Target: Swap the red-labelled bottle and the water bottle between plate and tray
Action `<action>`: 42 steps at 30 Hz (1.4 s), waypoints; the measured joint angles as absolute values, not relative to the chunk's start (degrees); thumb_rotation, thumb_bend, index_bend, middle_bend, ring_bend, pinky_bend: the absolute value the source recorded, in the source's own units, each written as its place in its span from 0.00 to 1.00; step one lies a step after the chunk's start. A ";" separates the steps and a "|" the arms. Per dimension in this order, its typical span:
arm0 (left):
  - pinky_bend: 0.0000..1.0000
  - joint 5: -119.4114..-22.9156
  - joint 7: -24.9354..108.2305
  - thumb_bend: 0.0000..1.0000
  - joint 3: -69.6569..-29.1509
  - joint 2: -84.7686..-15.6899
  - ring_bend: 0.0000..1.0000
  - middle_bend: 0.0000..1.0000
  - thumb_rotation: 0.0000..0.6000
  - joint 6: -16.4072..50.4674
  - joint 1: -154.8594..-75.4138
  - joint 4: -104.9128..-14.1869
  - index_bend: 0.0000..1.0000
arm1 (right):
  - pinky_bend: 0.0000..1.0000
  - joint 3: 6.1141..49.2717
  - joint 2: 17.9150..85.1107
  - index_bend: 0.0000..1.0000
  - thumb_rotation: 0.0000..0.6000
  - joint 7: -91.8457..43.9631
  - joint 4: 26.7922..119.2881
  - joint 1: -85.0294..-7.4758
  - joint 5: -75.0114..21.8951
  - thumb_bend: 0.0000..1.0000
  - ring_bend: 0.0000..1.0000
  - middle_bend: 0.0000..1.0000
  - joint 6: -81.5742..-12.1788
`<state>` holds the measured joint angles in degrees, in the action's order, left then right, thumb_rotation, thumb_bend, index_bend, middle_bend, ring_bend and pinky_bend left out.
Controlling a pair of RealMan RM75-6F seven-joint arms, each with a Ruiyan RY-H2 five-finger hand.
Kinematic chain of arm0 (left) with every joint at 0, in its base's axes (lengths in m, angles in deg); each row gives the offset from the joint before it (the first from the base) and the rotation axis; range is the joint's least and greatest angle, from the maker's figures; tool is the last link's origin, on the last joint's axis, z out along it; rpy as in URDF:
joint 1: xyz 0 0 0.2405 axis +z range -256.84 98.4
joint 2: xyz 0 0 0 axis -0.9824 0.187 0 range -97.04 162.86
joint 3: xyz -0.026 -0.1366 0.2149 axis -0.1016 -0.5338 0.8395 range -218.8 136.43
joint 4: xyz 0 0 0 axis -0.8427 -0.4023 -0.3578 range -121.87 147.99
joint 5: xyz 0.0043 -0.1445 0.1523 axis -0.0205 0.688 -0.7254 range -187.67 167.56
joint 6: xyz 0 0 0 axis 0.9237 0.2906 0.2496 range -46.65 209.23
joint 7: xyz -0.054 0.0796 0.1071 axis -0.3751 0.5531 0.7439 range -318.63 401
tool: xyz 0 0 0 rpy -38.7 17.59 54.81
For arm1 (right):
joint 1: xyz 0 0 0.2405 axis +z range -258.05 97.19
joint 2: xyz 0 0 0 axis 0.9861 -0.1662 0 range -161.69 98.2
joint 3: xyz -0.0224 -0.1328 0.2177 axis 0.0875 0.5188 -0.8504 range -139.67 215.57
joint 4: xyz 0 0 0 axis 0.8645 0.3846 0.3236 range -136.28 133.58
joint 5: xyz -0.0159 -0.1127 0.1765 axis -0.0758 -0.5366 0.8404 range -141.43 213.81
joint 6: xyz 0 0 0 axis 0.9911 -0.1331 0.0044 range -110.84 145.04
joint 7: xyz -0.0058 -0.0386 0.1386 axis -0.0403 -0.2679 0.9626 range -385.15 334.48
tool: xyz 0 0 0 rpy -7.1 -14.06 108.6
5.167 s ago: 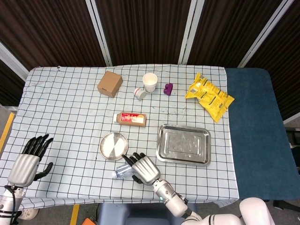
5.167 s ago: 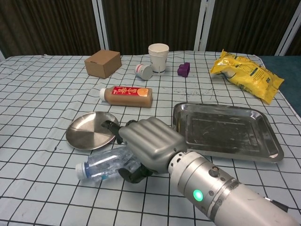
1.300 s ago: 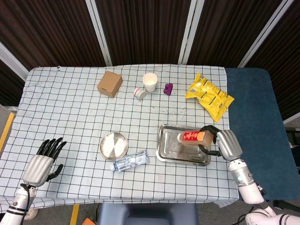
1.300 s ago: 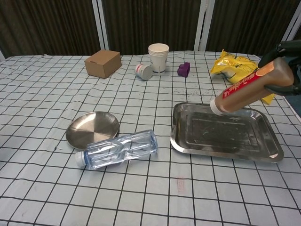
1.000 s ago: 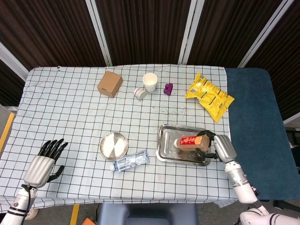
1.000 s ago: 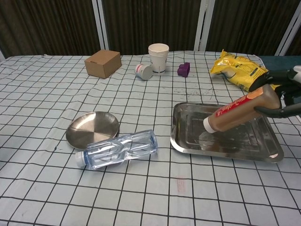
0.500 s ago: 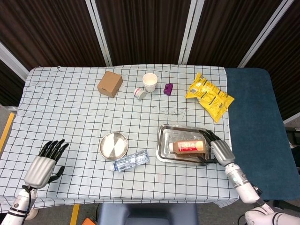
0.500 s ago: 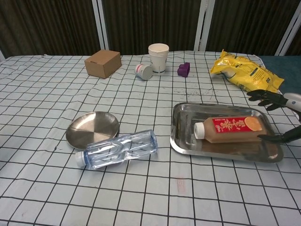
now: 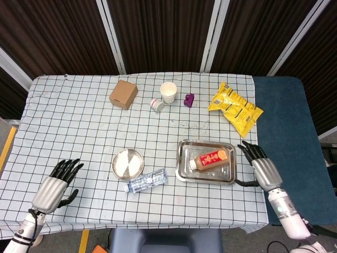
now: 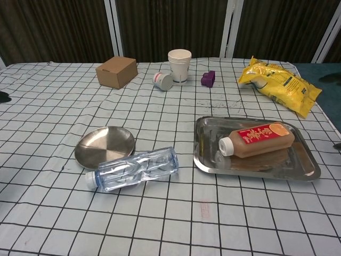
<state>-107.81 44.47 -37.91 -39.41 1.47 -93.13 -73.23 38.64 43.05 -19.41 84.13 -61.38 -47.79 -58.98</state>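
The red-labelled bottle (image 9: 211, 159) (image 10: 257, 140) lies on its side in the steel tray (image 9: 185, 173) (image 10: 206, 160), white cap towards the left. The clear water bottle (image 9: 147, 180) (image 10: 133, 169) lies on the cloth just below and right of the round steel plate (image 9: 128, 163) (image 10: 104, 146), which holds nothing. My right hand (image 9: 263, 169) is open, just off the tray's right edge, holding nothing. My left hand (image 9: 55, 186) is open near the table's front left corner, far from both bottles. Only a dark sliver of each hand shows in the chest view.
At the back stand a cardboard box (image 9: 123, 94), a paper cup (image 9: 168, 92), a small tipped container (image 9: 157, 105) and a purple block (image 9: 189, 99). A yellow snack bag (image 9: 235, 108) lies back right. The cloth's right edge runs just beyond the tray.
My right hand set the red-labelled bottle down in the tray, let go and drew back to the right. The left hand edged slightly inward.
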 measured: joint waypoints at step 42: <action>0.51 -91.91 76.66 0.36 -47.14 -75.02 0.54 0.61 1.00 19.40 -108.01 -64.02 0.32 | 0.07 39.33 28.89 0.00 1.00 -21.08 92.14 -74.81 -53.01 0.24 0.00 0.00 -69.38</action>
